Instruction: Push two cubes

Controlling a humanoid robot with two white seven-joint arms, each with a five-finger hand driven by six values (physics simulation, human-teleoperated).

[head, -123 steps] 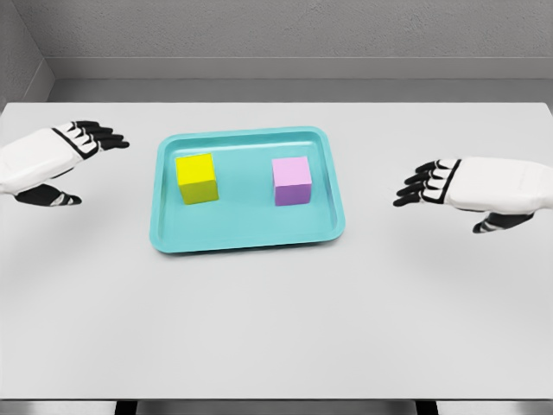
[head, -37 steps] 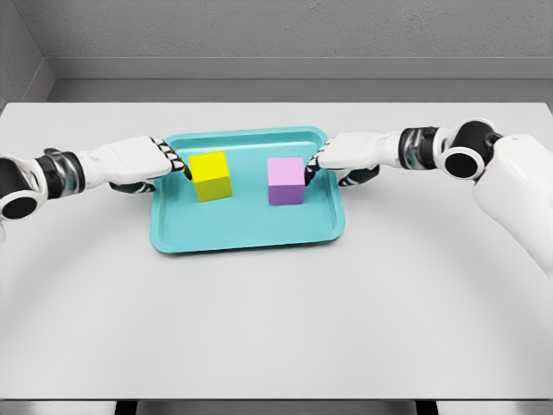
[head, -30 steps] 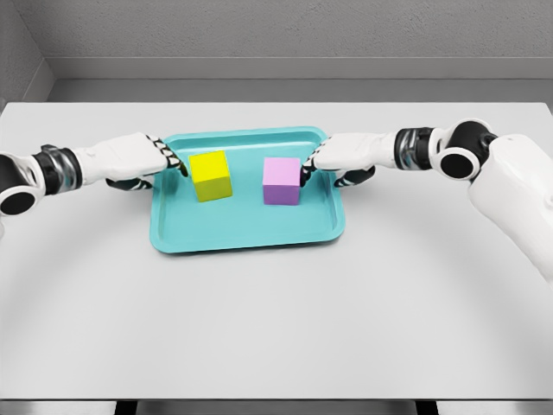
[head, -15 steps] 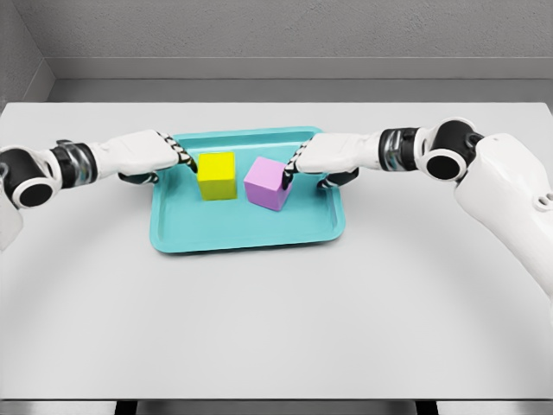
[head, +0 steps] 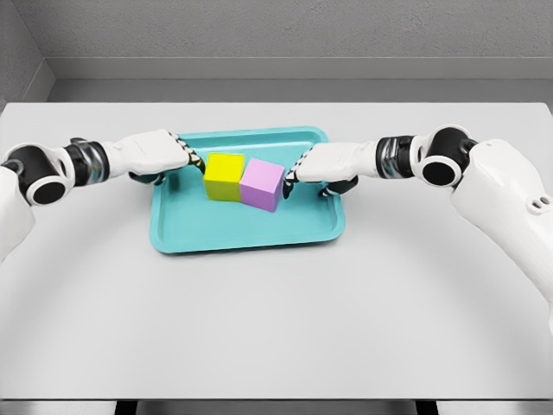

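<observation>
My left hand (head: 164, 154), fingers extended, tips on yellow cube (head: 225, 176); it touches purple cube (head: 262, 184) mid-tray (head: 246, 229). Right hand (head: 324, 162) likewise against purple. Push phase looks near done; next I'd back both off.

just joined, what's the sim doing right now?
Both arms reach over a teal tray on the white table. The left hand presses its fingertips against the left side of a yellow cube, and the right hand does the same on the right side of a purple cube. The two cubes sit side by side and appear to touch near the tray's middle; the purple one is turned slightly. Neither cube is grasped.
</observation>
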